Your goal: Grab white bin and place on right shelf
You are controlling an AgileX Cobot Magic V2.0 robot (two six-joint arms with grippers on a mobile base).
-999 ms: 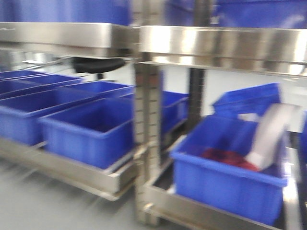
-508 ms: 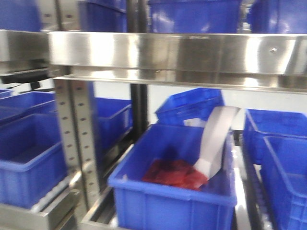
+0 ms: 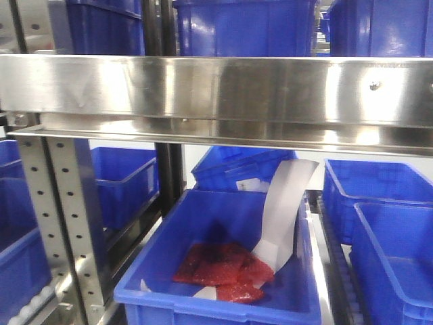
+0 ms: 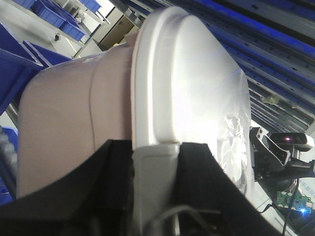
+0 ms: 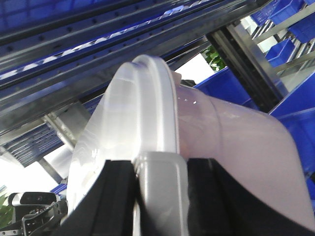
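Two grippers: each is clamped on one end of the white bin [image 4: 187, 88].
Left gripper [image 4: 155, 169]: at 6 o'clock in the left wrist view. Its black fingers [image 4: 98, 187] are drawn narrow and press a grey clip [image 4: 153, 155] at the lid's edge from both sides.
Right gripper [image 5: 161, 174]: at 6 o'clock in the right wrist view. It has the same narrow hold, with black fingers tight on either side of a like clip.
White bin, left wrist view: fills the centre. The lid [image 4: 197, 73] is toward 2 o'clock. The pinkish wall is toward 9 o'clock, with a curved moulded line down it.
White bin, right wrist view: the lid rim runs from 6 to 12 o'clock and the pinkish wall falls toward 4 o'clock. Rack rails cross behind the bin at 11 o'clock.
Bin to shelf: I cannot tell whether they touch.
Right shelf [image 3: 216, 95]: in the front view its broad shiny rail spans 9 to 3 o'clock, just above centre.
Upright [image 3: 64, 223]: perforated steel, at 8 o'clock.
Blue bin [image 3: 169, 298]: below the rail at 6 o'clock, holding red packets [image 3: 216, 264] and a white strip [image 3: 284, 203] that leans toward 1 o'clock.
More blue bins [image 3: 385, 223]: at 4 o'clock, just beside the first.
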